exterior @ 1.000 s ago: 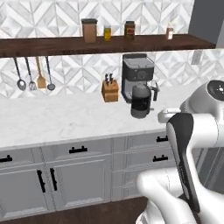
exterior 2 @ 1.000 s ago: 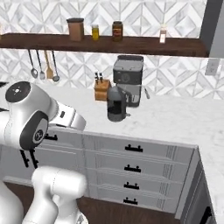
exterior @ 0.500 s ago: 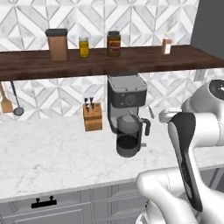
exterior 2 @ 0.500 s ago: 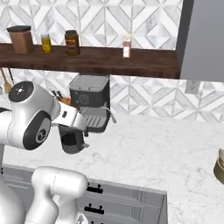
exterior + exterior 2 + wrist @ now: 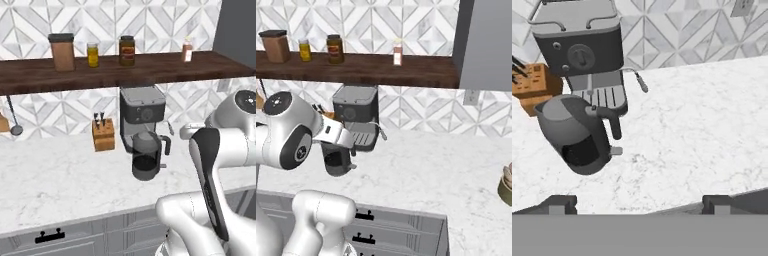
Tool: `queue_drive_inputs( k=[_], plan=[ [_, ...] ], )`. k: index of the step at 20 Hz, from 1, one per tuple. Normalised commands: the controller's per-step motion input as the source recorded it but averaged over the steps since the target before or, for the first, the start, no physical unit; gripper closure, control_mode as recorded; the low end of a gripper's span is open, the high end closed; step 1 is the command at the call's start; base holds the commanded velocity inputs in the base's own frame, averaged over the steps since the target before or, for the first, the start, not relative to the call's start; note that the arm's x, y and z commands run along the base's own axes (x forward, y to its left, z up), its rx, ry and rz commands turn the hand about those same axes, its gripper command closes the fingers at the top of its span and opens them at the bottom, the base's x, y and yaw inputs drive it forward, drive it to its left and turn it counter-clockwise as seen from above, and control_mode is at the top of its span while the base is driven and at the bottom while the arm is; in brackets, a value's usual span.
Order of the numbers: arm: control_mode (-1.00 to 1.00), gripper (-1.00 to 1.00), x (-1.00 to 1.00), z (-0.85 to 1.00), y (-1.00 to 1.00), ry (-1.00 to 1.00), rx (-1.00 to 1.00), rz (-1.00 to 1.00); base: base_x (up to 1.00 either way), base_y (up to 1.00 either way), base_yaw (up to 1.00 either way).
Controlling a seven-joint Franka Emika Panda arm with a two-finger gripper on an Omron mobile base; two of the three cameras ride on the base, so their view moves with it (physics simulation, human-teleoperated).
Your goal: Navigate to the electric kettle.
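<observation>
On the marble tabletop [image 5: 50,185], the electric kettle [image 5: 146,156] is sitting just in front of the coffee machine [image 5: 141,111], beside the knife block [image 5: 103,135]. Facing it, the gripper [image 5: 639,202] is hanging wide open, holding nothing.

I see a boxy black-and-silver coffee machine [image 5: 141,112] standing on the white marble table [image 5: 50,185] against the patterned wall, with a wooden knife block [image 5: 103,135] just to its left. Above them a dark wooden shelf [image 5: 150,72] carries a brown canister [image 5: 62,51], a yellow jar [image 5: 93,54], a dark jar [image 5: 127,50] and a small bottle [image 5: 186,50]. A ladle [image 5: 13,120] hangs at the far left.
</observation>
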Motion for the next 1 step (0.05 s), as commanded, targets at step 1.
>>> queue_drive_inputs(
  k=[1],
  plan=[
    [1.00,-1.00,0.00,0.00,0.00,0.00,0.00,0.00,0.86,0.54,0.33]
  ],
)
